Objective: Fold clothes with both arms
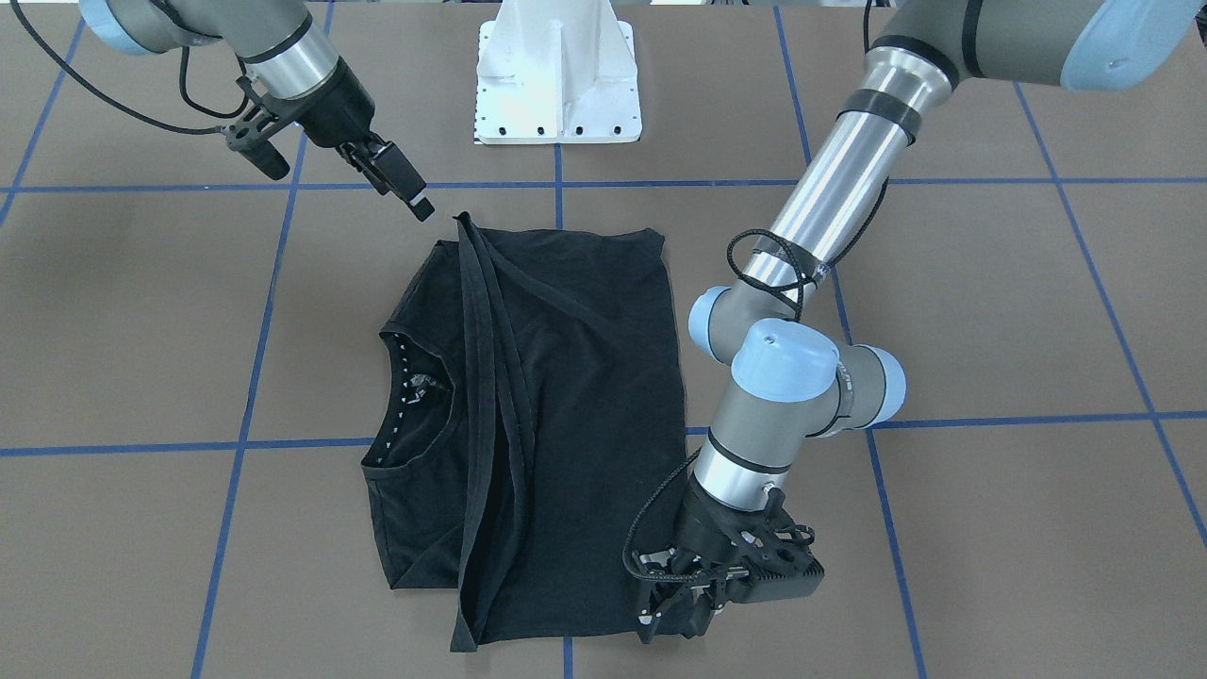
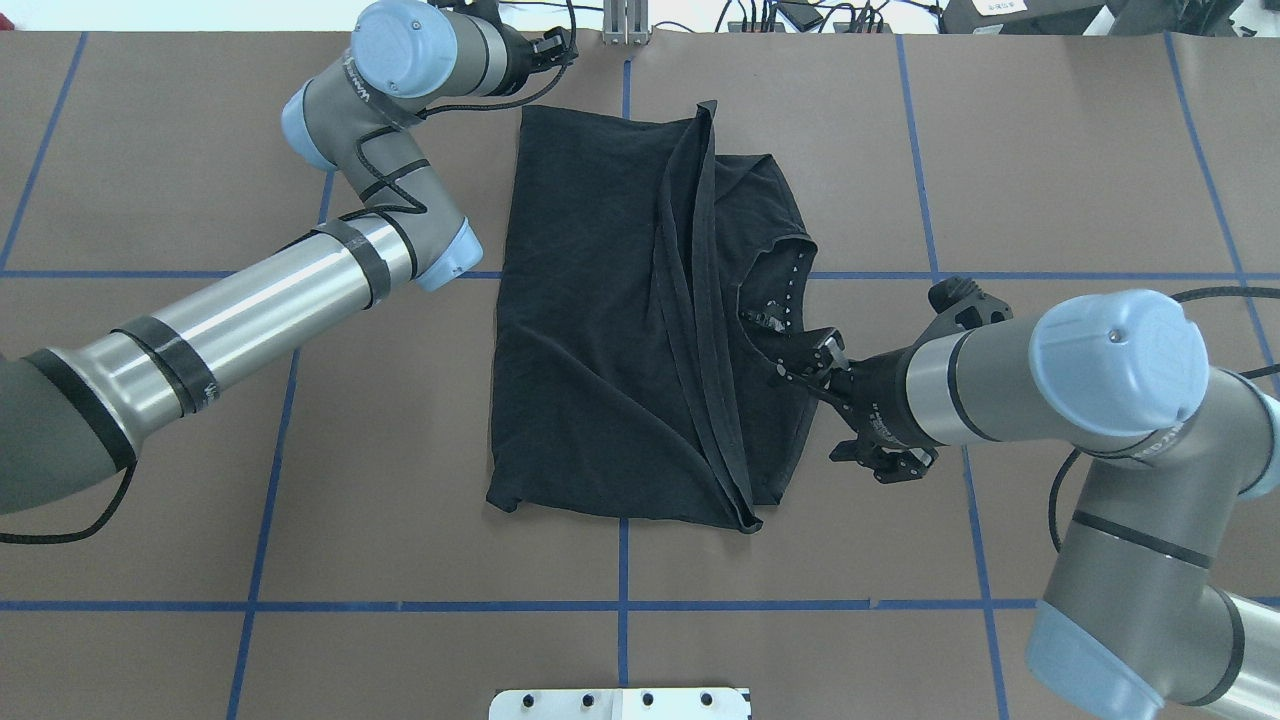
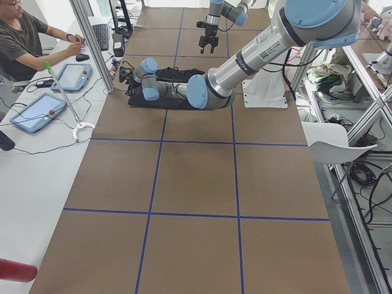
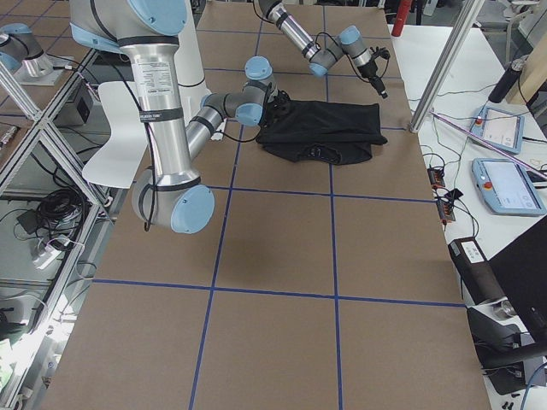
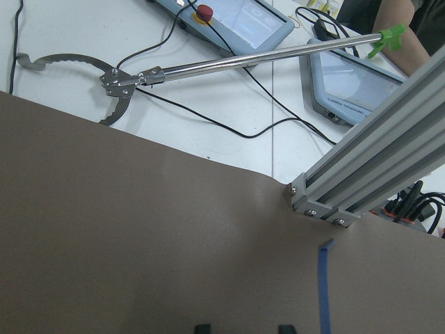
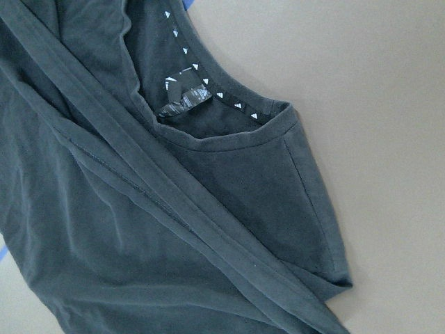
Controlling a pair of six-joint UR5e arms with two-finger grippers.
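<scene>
Overhead looked down from behind the robot; the front camera faced it. Both shared the shirt (image 2: pixel 600 330), left gripper (image 1: pixel 674 618) and right gripper (image 1: pixel 422 206). Side cameras watched from each end of the table (image 3: pixel 196 184), far off. Right wrist hung close over the collar (image 6: pixel 229 118); left looked past its fingertips (image 5: pixel 201 327).

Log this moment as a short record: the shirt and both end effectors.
T-shirt: black, lying on the table, one side folded over the middle, collar showing.
Left end effector: open, empty, low by the shirt's far corner.
Right end effector: raised over the collar side, clear of the cloth; open.
Fold: partly done.
</scene>
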